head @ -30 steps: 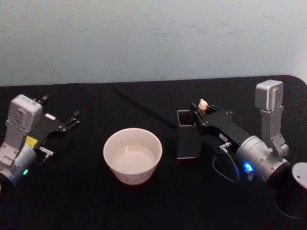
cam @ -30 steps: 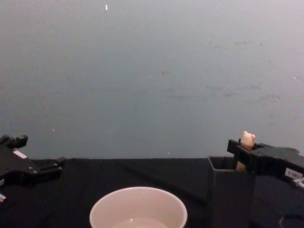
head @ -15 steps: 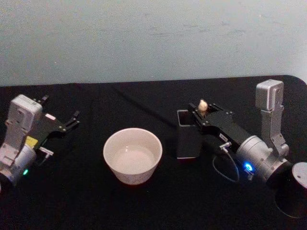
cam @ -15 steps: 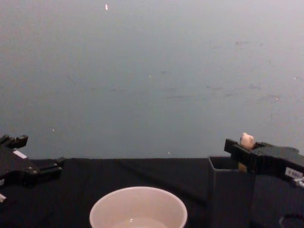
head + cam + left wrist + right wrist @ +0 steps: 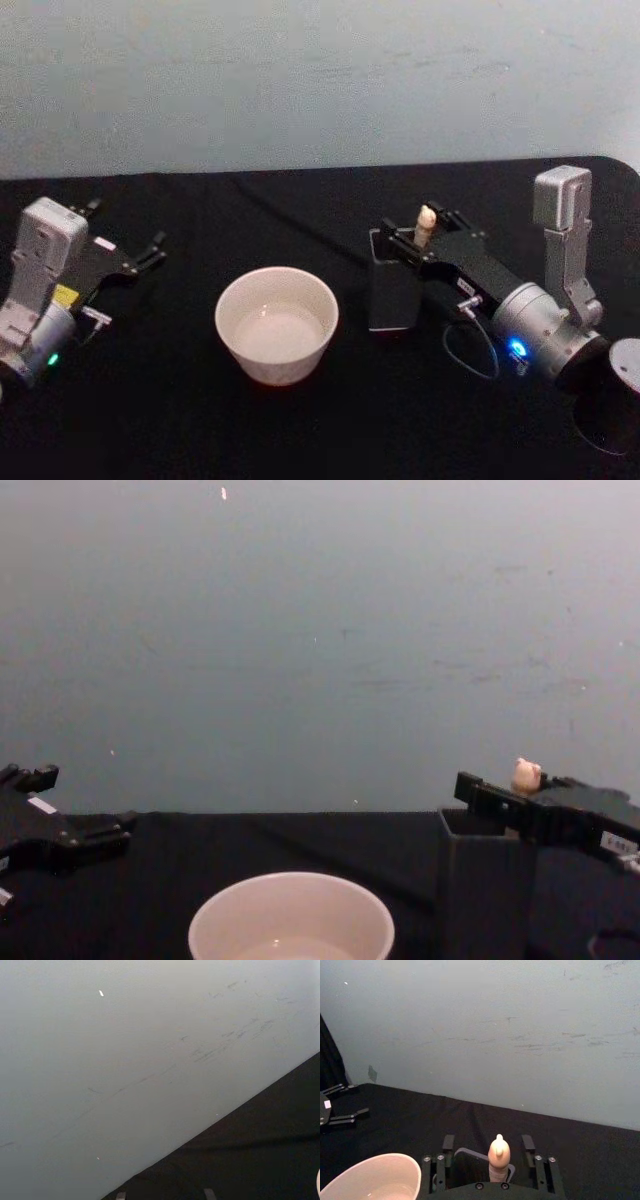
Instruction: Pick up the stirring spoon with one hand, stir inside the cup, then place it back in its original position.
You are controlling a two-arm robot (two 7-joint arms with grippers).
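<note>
The stirring spoon [image 5: 425,222] stands upright in the dark square holder [image 5: 392,290], its beige bear-head knob [image 5: 526,775] poking above the rim. My right gripper [image 5: 418,230] reaches over the holder's top, open, with the spoon handle [image 5: 499,1157] between its spread fingers [image 5: 448,1142] and touching neither. The cream cup [image 5: 277,325] sits left of the holder, a little liquid in it. My left gripper [image 5: 125,224] rests open at the far left of the table, well away from the cup.
A black cloth covers the table [image 5: 200,420], and a pale wall rises behind it. A crease runs across the cloth behind the cup toward the holder. A wire loop [image 5: 470,350] hangs by my right wrist.
My right gripper has opened over the holder, so its fingers now stand apart around the spoon handle. The left arm, cup and holder have not moved.
</note>
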